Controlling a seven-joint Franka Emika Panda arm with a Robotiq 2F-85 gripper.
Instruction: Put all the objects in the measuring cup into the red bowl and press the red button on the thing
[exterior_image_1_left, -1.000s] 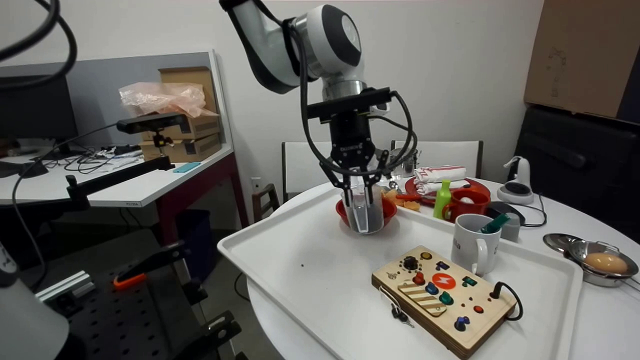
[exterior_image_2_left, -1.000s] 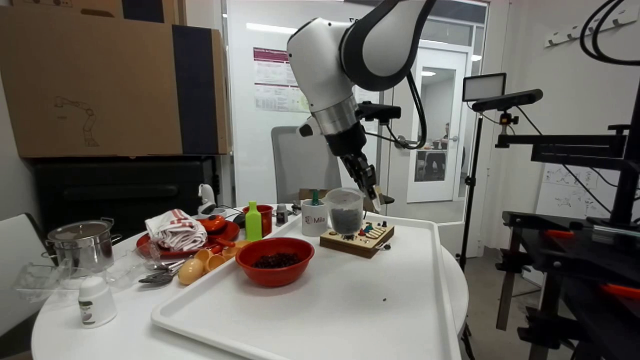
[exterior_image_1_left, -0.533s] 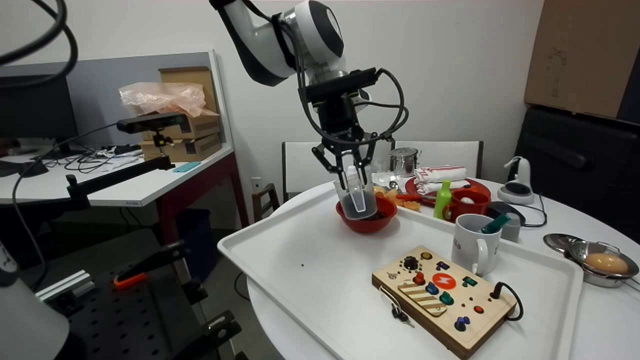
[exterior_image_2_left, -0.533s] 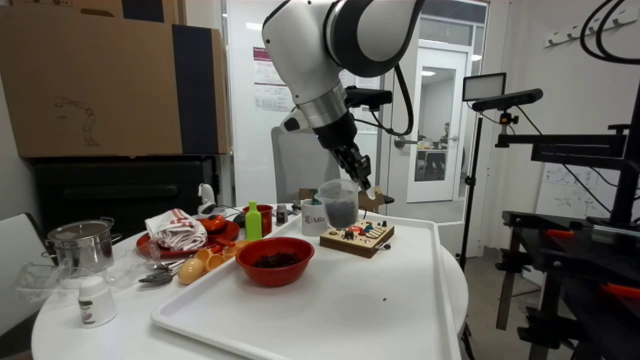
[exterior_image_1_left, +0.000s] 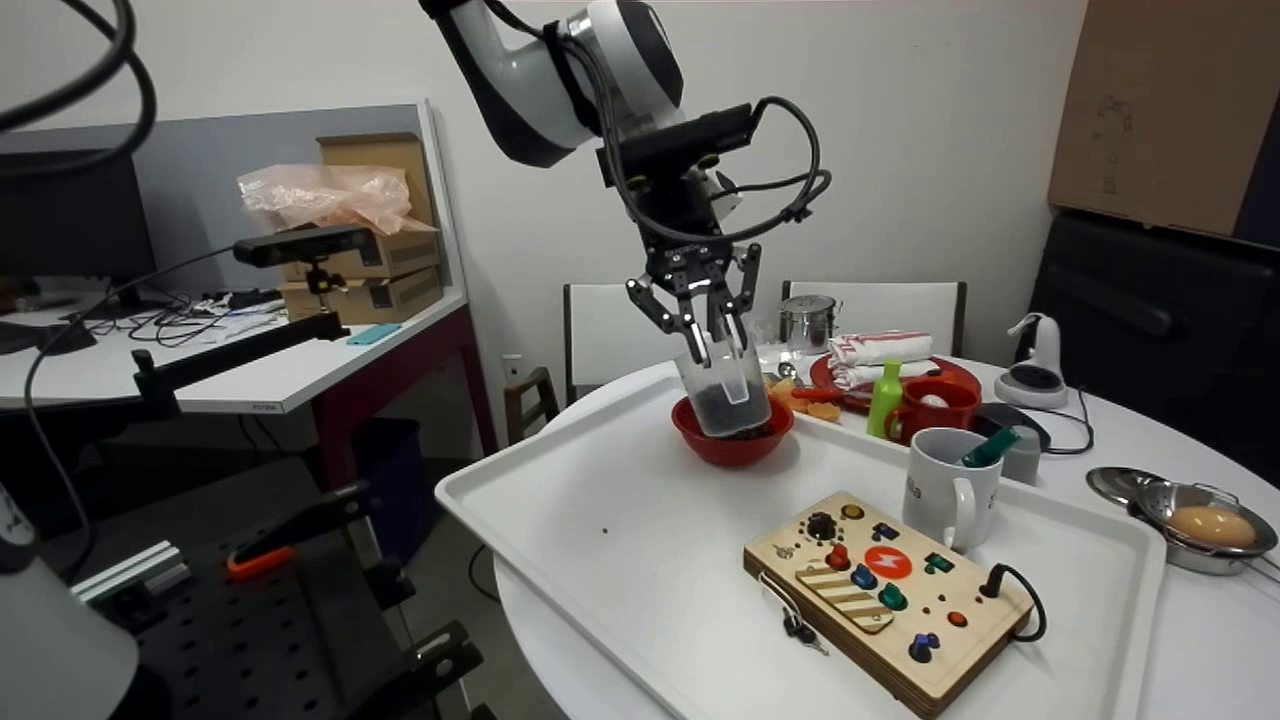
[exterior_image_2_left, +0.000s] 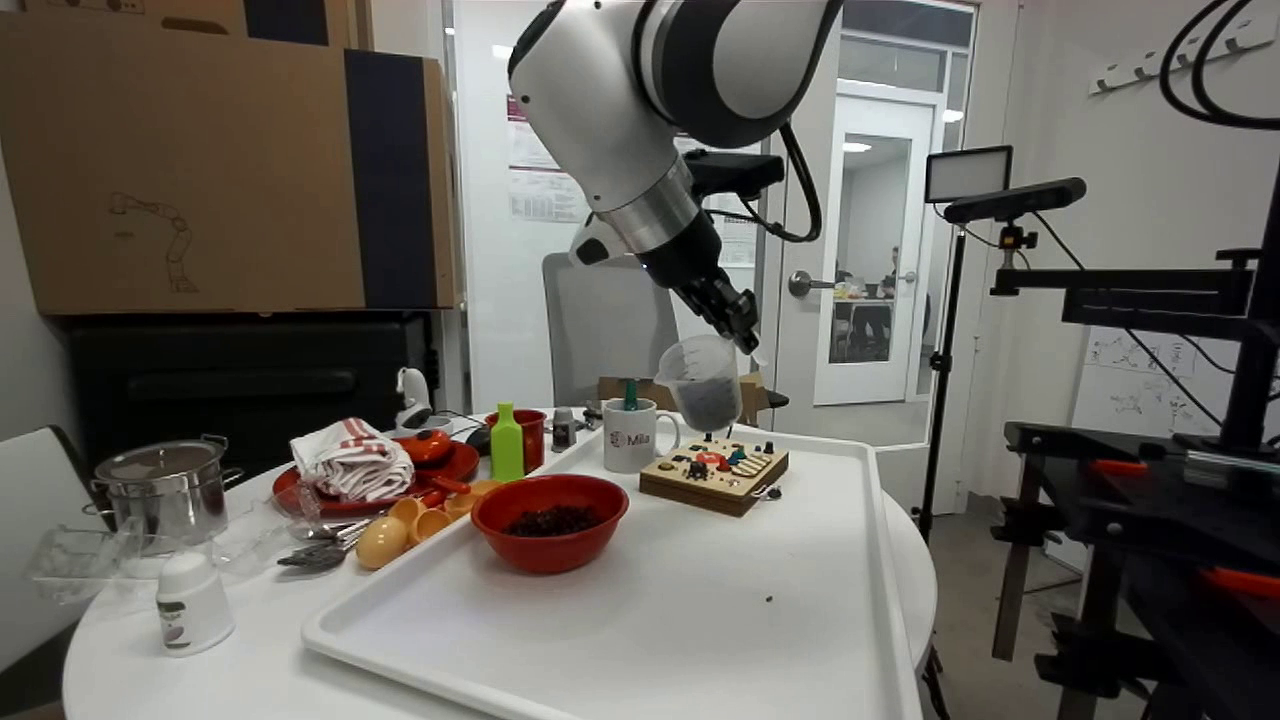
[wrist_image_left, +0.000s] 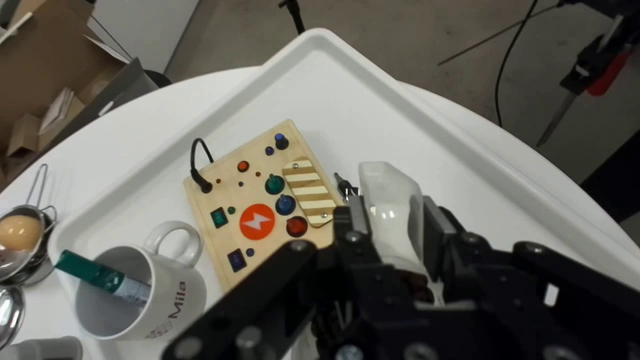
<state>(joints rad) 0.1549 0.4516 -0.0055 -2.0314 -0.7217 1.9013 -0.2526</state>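
Observation:
My gripper (exterior_image_1_left: 715, 345) is shut on the handle (wrist_image_left: 392, 205) of the translucent measuring cup (exterior_image_2_left: 700, 375). The cup hangs in the air above the tray, leaning, and dark objects (exterior_image_2_left: 710, 405) fill its lower part. In an exterior view its mouth leans toward the side of the red bowl (exterior_image_2_left: 548, 552). That bowl stands on the tray and holds many dark pieces (exterior_image_2_left: 555, 521). The thing, a light-wood board (exterior_image_1_left: 815, 585), lies on the tray with a red knob (exterior_image_1_left: 837, 556) and an orange-red button (exterior_image_1_left: 957, 619). Which is the red button, I cannot tell.
On the white tray (exterior_image_1_left: 620, 610), a white mug (exterior_image_1_left: 940, 500) with a green marker stands beside the board. One dark speck (exterior_image_2_left: 769, 599) lies loose there. Beyond the rim are a green bottle (exterior_image_2_left: 507, 445), a red mug (exterior_image_1_left: 940, 405) and a folded cloth (exterior_image_2_left: 352, 460).
My gripper has lifted the cup. The cup has gone from nearly upright to leaning, its mouth toward the bowl's side. Bowl, board and mug have stayed put.

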